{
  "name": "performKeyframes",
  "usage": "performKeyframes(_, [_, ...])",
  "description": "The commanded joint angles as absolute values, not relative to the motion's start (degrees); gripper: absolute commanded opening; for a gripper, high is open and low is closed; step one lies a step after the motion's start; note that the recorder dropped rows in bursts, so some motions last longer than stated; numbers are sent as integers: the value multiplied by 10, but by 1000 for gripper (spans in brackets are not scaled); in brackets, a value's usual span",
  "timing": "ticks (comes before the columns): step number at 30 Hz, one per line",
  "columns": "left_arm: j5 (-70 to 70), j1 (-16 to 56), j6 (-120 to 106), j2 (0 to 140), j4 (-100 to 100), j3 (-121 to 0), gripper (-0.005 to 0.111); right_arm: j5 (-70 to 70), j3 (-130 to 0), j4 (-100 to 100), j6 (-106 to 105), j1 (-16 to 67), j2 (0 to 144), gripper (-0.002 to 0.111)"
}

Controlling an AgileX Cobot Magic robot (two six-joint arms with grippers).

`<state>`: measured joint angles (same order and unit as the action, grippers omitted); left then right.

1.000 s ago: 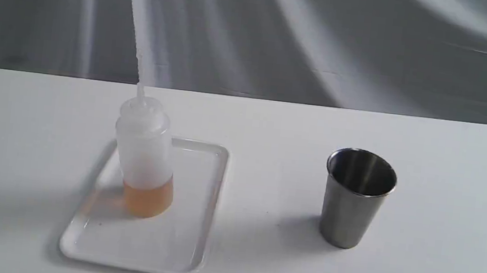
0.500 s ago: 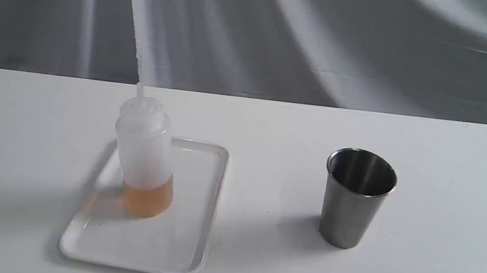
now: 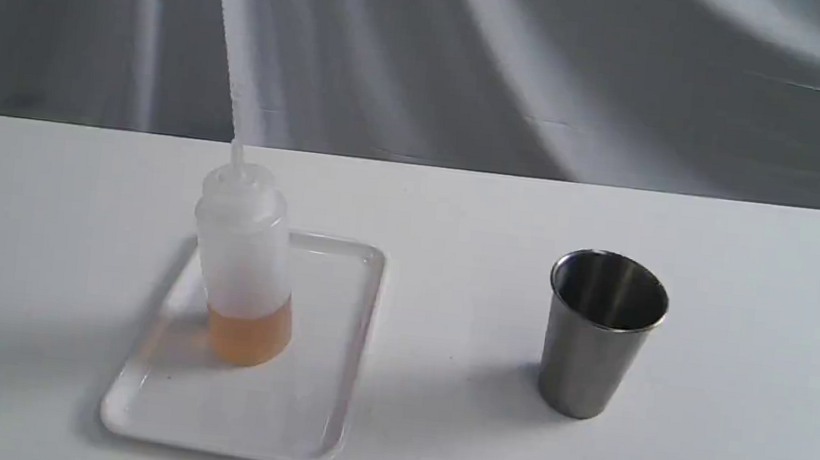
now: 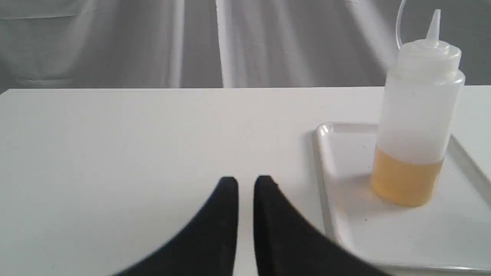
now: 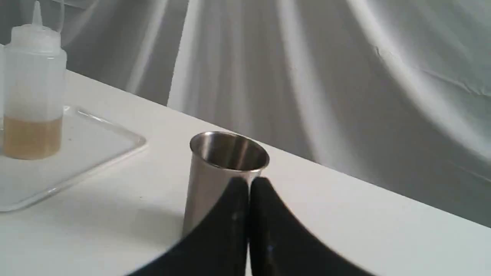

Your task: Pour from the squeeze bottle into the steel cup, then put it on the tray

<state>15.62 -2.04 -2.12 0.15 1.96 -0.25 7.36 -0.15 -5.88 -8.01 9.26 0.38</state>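
2 grippers, both empty.

Left gripper (image 4: 246, 183): jaws nearly together, thin slit between the black fingertips (image 4: 229, 188), gripping nothing. Bare tabletop (image 4: 115, 153) ahead of the tips, long edge of the tray (image 4: 321, 172) just beside them.

Right gripper (image 5: 248, 186): jaws pressed tip to tip, no gap, gripping nothing. Steel cup (image 5: 203, 184) beyond the tips, lower wall partly hidden by them. Contact not readable from the wrist view.

1 squeeze bottle (image 3: 243, 258): upright on the tray, left of the tray's middle, base flat on the tray floor, thin nozzle pointing up. Amber-orange liquid in roughly the bottom third, cloudy white plastic above. Cap on.

1 tray: flat on the tabletop, left of centre in the exterior view, glossy white, low rim, carrying the bottle.

1 steel cup: upright on the tabletop, right of the tray and well apart from it, mouth open upward. Brushed inner wall visible, bottom hidden, so contents unknown.

Grey draped cloth (image 3: 549, 69) behind the far tabletop edge.
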Motion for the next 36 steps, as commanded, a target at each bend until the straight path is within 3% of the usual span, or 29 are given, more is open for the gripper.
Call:
performKeyframes(1, [152, -17, -19, 0, 19, 0, 8, 80, 0, -65, -80, 76, 0, 0])
performKeyframes(28, [152, -17, -21, 0, 19, 0, 8, 80, 0, -65, -78, 11, 0, 0])
performKeyframes(36, [152, -17, -21, 0, 19, 0, 8, 152, 0, 7, -67, -44, 0, 0])
